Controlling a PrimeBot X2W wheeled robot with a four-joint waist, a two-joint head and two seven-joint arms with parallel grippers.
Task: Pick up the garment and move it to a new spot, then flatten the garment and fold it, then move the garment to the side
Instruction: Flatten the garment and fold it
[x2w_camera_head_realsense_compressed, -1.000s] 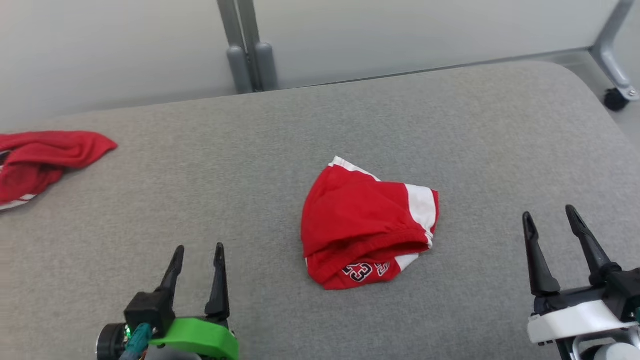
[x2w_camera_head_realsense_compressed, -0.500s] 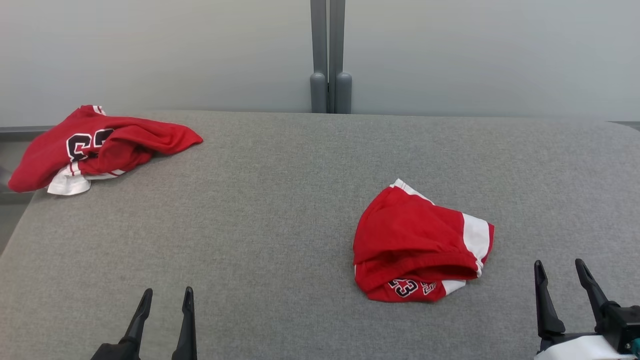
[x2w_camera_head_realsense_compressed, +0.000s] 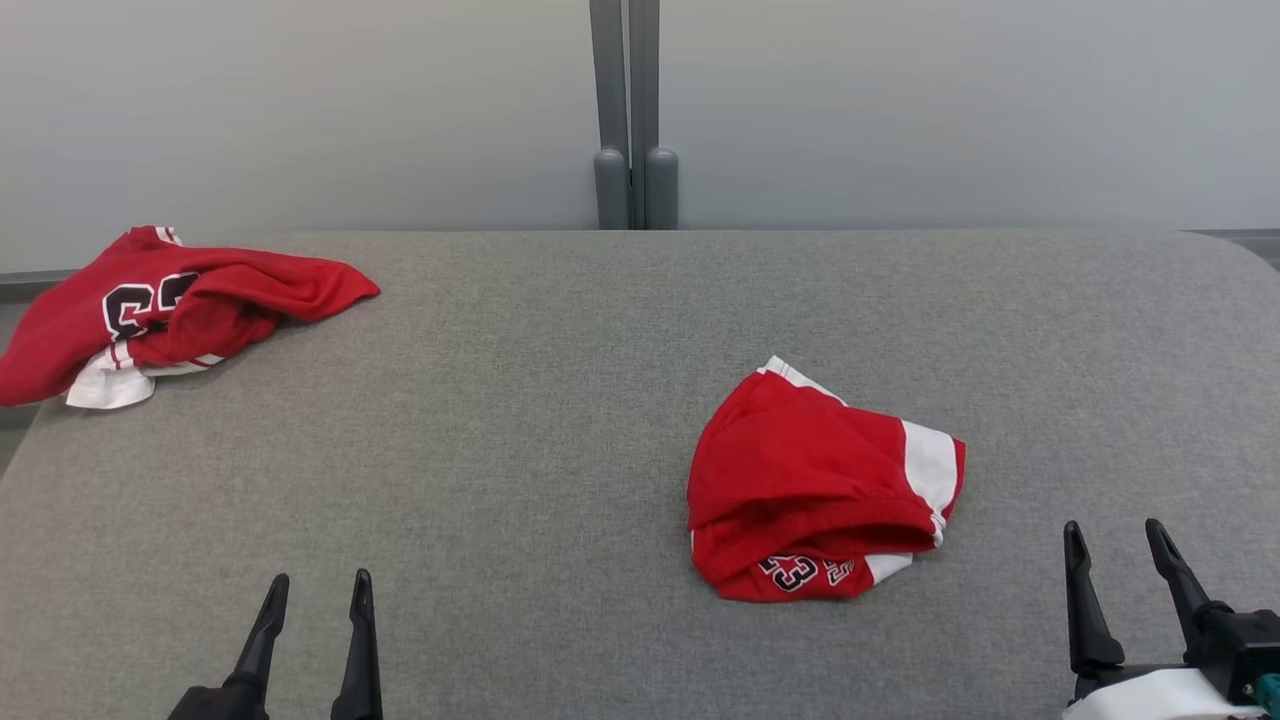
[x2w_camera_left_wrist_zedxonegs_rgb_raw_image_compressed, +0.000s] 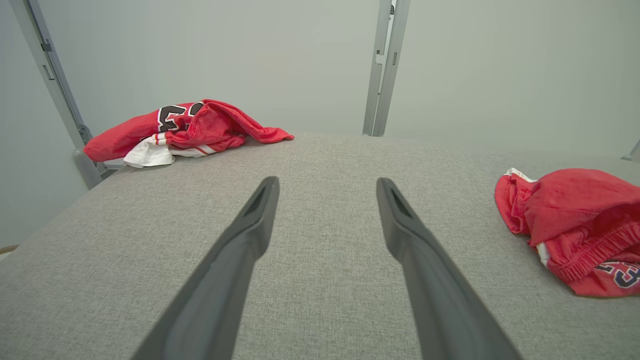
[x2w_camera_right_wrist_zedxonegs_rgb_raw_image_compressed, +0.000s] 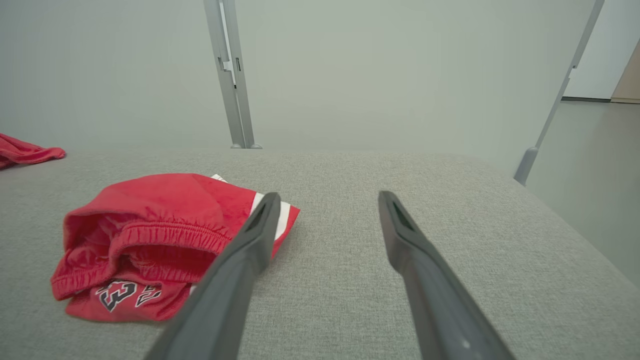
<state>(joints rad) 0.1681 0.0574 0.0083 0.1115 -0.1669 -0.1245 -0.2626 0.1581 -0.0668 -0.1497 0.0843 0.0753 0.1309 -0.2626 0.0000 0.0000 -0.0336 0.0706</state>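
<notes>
Grey woven upholstery covers a broad padded table (x2w_camera_head_realsense_compressed: 480, 460) with rounded corners, set against pale matte wall panels (x2w_camera_head_realsense_compressed: 300, 100) that are joined by a slim grey metal post (x2w_camera_head_realsense_compressed: 628, 110). A pair of red shorts (x2w_camera_head_realsense_compressed: 800, 470), made of soft knit with a gathered elastic waistband, white side panels and a black-and-white "23", is seen bunched in a loose, roughly triangular heap right of the table's centre, nearer the front edge. A second red garment (x2w_camera_head_realsense_compressed: 170, 310), a crumpled jersey with a large black numeral and white striped trim, is draped at the far left corner, well apart from the shorts. The left gripper (x2w_camera_head_realsense_compressed: 321, 577) is held over the front left of the table, its two long, tapered dark fingers spread wide, with nothing gripped and no cloth touched. The right gripper (x2w_camera_head_realsense_compressed: 1114, 524) is poised at the front right, near the shorts' white-panelled side but apart from them, its fingers likewise parted wide and empty.
</notes>
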